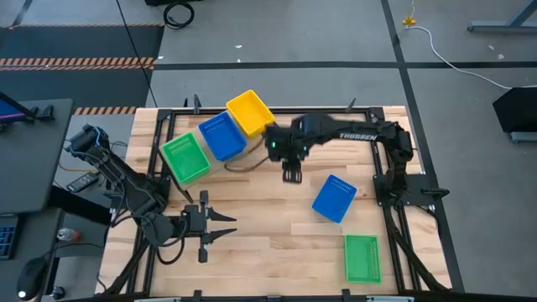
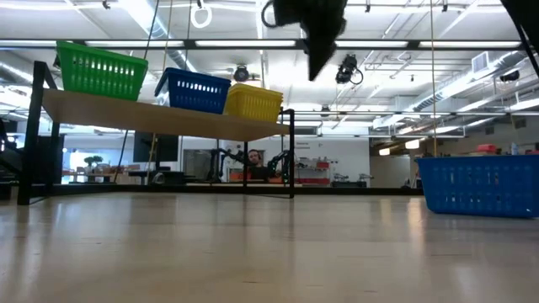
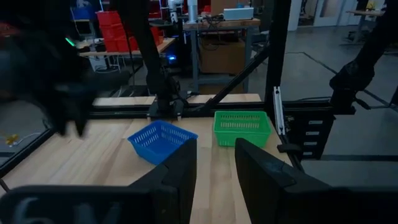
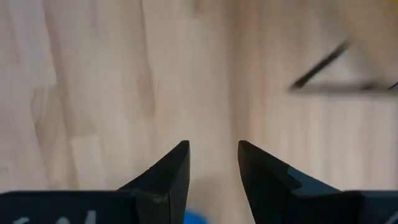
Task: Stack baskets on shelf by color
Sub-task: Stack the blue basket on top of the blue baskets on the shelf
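On the pale shelf stand a green basket, a blue basket and a yellow basket, side by side on their bases. A loose blue basket and a loose green basket sit on the table's right half. My right gripper hangs open above the bare table between the shelf and the loose blue basket, pointing down. My left gripper waits open near the table's near left.
The slatted wooden tabletop is framed by black metal rails. A thin black shelf leg shows under my right gripper's view. Bare wood lies between the two arms in the table's middle.
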Robot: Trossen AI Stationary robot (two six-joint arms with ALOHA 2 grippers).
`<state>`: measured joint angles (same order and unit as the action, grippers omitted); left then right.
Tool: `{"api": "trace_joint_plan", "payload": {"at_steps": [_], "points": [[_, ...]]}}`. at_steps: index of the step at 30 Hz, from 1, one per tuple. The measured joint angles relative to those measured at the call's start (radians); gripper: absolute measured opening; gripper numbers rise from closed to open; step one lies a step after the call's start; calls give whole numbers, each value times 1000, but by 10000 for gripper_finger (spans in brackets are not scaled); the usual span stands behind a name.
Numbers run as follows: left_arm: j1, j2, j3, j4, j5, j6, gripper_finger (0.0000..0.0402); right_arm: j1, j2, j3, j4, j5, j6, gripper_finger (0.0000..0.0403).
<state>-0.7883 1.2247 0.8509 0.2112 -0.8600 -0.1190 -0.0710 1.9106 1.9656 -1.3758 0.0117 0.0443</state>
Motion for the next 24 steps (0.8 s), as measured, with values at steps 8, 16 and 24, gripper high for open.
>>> {"api": "trace_joint_plan", "payload": {"at_steps": [8, 16, 24], "points": [[0, 0, 0, 77, 0, 69, 117, 152, -2, -249, -85, 10, 269, 142], [0, -1, 0, 93, 1, 157, 117, 278, -17, -404, -76, -10, 511, 146], [0, -1, 0, 108, 1, 158, 117, 363, -17, -475, 21, 26, 634, 189]]}}
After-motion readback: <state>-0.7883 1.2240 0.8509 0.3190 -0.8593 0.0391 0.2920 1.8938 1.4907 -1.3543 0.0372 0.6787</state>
